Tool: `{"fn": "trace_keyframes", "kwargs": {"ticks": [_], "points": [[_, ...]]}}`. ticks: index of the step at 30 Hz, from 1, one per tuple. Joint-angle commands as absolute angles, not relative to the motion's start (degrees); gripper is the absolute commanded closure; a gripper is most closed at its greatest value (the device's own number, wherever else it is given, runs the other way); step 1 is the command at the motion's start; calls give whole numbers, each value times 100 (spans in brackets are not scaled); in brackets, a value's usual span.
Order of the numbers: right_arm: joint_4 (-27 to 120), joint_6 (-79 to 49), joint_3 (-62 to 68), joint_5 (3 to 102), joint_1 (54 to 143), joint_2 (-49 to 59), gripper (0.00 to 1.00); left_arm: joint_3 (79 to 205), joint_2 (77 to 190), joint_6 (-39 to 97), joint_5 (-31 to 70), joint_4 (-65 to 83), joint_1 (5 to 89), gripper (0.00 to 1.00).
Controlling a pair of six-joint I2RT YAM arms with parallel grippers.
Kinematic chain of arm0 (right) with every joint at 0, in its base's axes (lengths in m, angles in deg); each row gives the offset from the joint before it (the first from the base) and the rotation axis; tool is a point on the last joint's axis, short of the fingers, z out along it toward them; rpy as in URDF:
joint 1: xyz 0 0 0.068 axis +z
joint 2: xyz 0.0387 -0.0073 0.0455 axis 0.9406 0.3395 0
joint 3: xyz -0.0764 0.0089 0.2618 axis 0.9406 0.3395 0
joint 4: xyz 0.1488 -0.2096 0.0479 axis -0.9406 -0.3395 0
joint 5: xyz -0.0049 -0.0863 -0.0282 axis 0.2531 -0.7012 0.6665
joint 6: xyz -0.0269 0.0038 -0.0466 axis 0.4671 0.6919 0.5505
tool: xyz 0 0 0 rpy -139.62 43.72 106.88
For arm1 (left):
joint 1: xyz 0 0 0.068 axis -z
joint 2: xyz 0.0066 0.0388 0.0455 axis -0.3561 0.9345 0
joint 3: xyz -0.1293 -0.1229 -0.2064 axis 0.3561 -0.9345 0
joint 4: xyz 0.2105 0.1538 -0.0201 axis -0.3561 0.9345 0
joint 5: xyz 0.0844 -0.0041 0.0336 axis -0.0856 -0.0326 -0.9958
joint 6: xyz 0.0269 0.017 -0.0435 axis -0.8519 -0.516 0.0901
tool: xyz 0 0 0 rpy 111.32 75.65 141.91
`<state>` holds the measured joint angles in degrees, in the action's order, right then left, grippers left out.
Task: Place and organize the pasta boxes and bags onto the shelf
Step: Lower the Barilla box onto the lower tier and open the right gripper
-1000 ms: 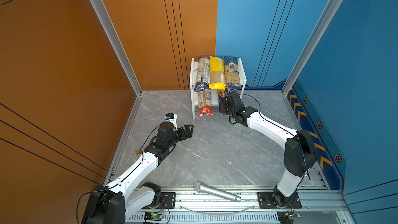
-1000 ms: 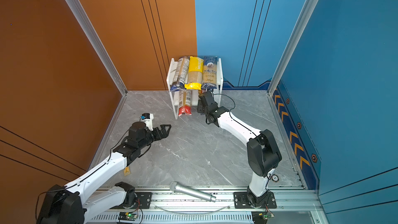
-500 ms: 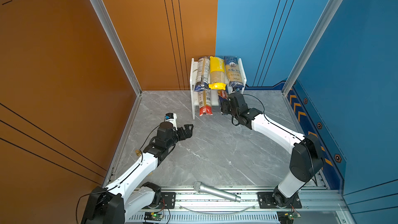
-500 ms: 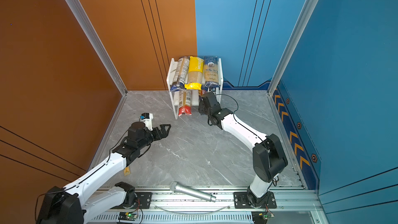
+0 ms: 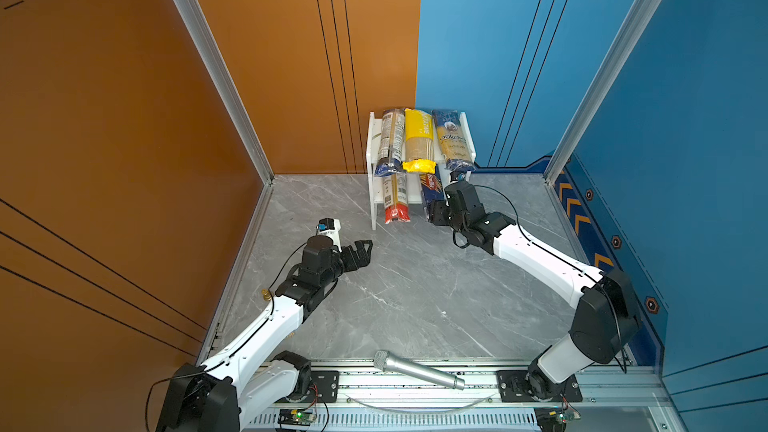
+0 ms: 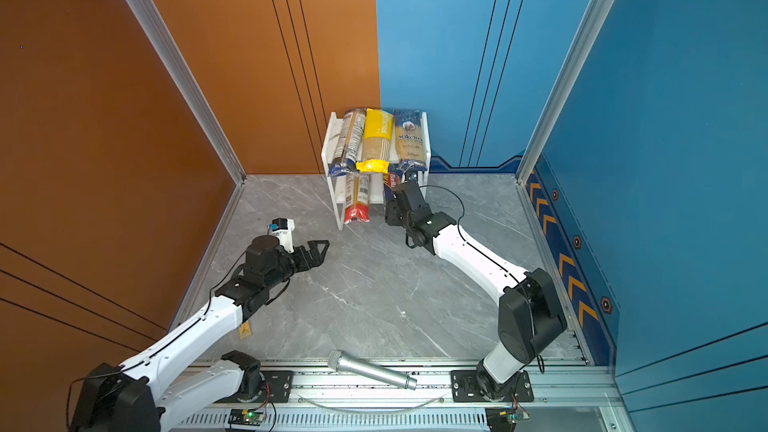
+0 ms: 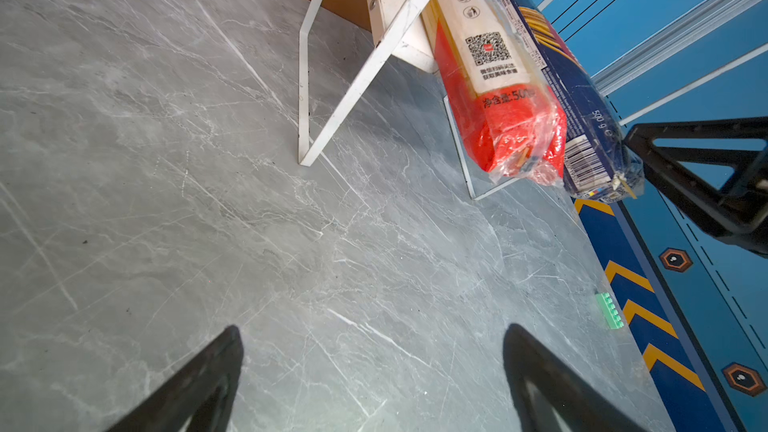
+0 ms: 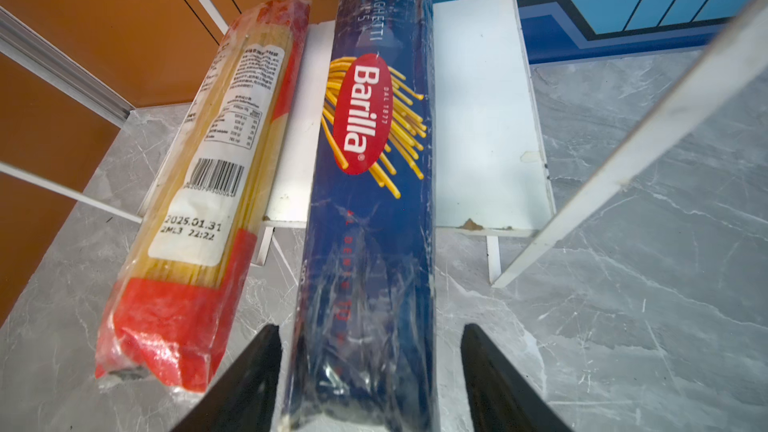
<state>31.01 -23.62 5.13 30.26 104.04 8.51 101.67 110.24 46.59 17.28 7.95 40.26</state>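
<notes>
Robot lab cell: orange panel [image 5: 104,139], blue panel [image 5: 685,160], aluminium base rail [image 5: 615,380], marble-print tabletop [image 5: 415,305].

Right claw [image 8: 370,328] eased slightly wider around the Barilla pack [image 8: 370,184], right arm's elbow [image 5: 602,317] sunk lower and outward

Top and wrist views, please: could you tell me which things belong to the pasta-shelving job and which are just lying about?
Job: shelf; clear pack with dark-blue ends; yellow pack; Ankara pack; red-ended pack; Barilla pack.
Lying about: silver microphone; small green block, left wrist view only.
</notes>
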Motion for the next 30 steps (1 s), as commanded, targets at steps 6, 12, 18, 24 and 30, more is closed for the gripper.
{"fn": "trace_keyframes", "kwargs": {"ticks": [6, 12, 18, 24, 30], "points": [[2990, -2061, 712, 3239, 10450, 421, 33, 10220, 10958, 4608, 1766, 886, 3945, 2], [2874, -1952, 716, 3482, 10456, 431, 33, 10238, 10941, 4599, 1765, 908, 3943, 2], [2711, -1863, 755, 3740, 10430, 351, 33, 10308, 10884, 4512, 1737, 1031, 3937, 2], [2616, -1806, 908, 3933, 10364, 180, 32, 10348, 10868, 4472, 1731, 1082, 3921, 2], [2392, -1666, 1056, 4153, 10244, -161, 32, 10365, 10849, 4448, 1738, 1105, 3910, 2]]}}
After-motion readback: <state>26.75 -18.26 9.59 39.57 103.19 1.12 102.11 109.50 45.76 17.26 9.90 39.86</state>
